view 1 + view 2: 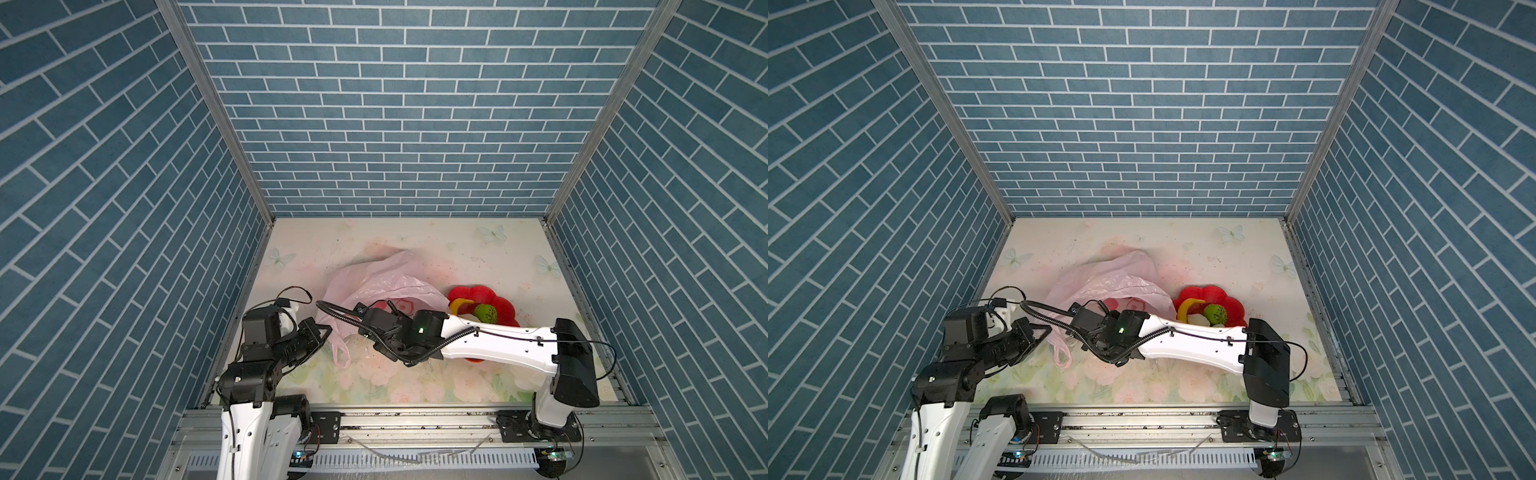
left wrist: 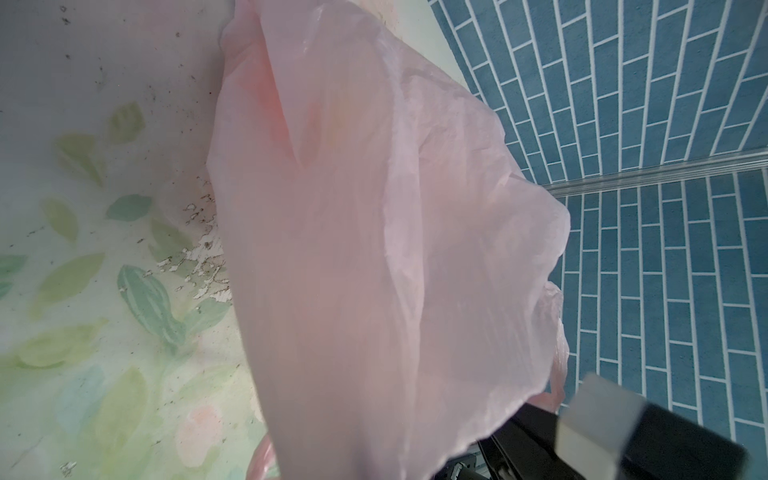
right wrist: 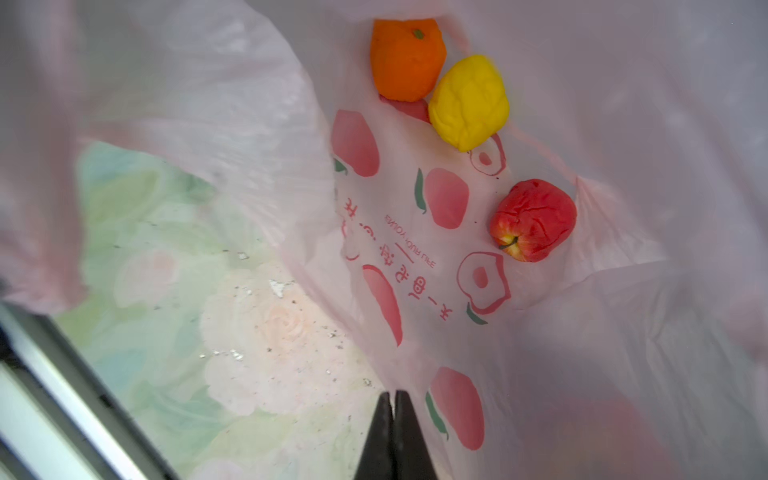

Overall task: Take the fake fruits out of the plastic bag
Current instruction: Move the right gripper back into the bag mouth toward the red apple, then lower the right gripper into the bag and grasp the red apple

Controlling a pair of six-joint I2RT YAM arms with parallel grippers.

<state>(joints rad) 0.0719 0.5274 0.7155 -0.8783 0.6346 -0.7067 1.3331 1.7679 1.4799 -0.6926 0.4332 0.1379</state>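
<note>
The pink plastic bag (image 1: 386, 278) (image 1: 1113, 274) lies open at mid-table. Inside it in the right wrist view (image 3: 415, 232) rest three fake fruits: an orange (image 3: 405, 58), a yellow lemon (image 3: 467, 102) and a wrinkled red fruit (image 3: 534, 220). My right gripper (image 3: 392, 397) is shut, its tips empty above the lower rim of the bag's mouth. My left gripper (image 1: 323, 330) is shut on the bag's near-left edge by a hanging handle (image 1: 340, 353). Bag film (image 2: 374, 249) drapes over its jaws and hides them in the left wrist view.
A red flower-shaped plate (image 1: 505, 305) (image 1: 1223, 296) sits right of the bag. It holds a yellow banana (image 1: 459, 303), a green bumpy ball (image 1: 487, 312) and a cream ball (image 1: 1196, 319). The right forearm (image 1: 498, 340) crosses over its near side. Blue brick walls enclose three sides.
</note>
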